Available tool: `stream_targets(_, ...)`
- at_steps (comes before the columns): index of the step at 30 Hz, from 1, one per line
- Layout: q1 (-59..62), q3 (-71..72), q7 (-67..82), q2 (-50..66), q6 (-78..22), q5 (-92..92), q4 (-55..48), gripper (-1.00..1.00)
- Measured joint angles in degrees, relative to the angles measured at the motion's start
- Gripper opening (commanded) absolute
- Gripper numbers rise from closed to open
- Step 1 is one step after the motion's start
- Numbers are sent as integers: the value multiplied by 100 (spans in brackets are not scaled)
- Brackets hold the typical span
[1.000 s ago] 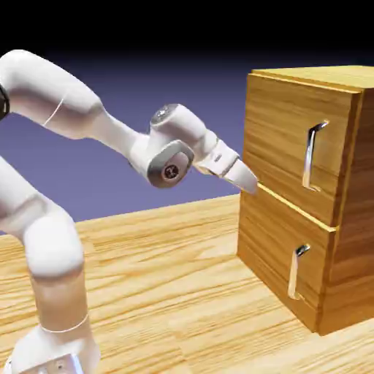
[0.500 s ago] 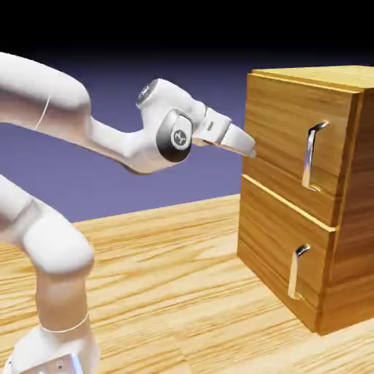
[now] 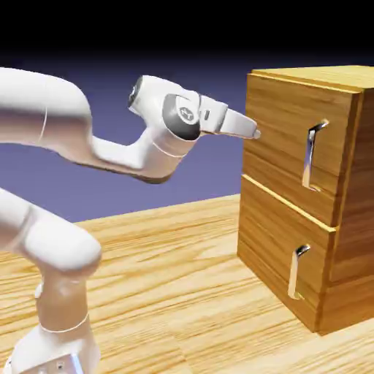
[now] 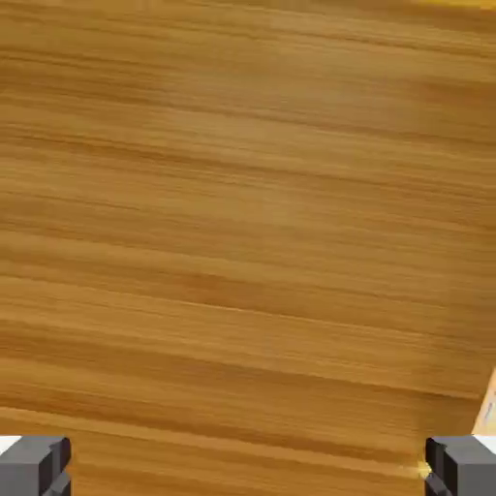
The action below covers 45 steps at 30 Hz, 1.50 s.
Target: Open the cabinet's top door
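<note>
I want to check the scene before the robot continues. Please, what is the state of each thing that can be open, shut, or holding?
Top door: closed, flush with the cabinet front.
Lower panel: closed.
Gripper: open, nothing between the fingertips.
Top door's handle: not gripped.
Lower handle: not gripped.
</note>
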State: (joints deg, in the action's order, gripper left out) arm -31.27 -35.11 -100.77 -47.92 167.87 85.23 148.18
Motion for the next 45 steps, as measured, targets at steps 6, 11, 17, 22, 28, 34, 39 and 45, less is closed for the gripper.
stream_targets(6,-536,-616,-1023,-268,-108,1495,-225,100)
stream_targets(11,-984,-1129,-1875,-491,-197,2741,-412,100)
stream_targets(17,-1520,-1745,-2898,-758,-305,4236,-637,100)
stream_targets(22,-1967,-2258,-3751,-981,-395,5482,-825,100)
stream_targets(28,-2504,-2874,-4773,-1249,-502,6977,-1050,100)
stream_targets(34,-2864,-3288,-5461,-1429,-575,7982,-1201,100)
stream_targets(39,-3866,-3804,-5481,-1198,-706,8077,-1978,-100)
stream_targets(45,-3036,-3237,-6238,-644,-1096,8078,-1381,-100)
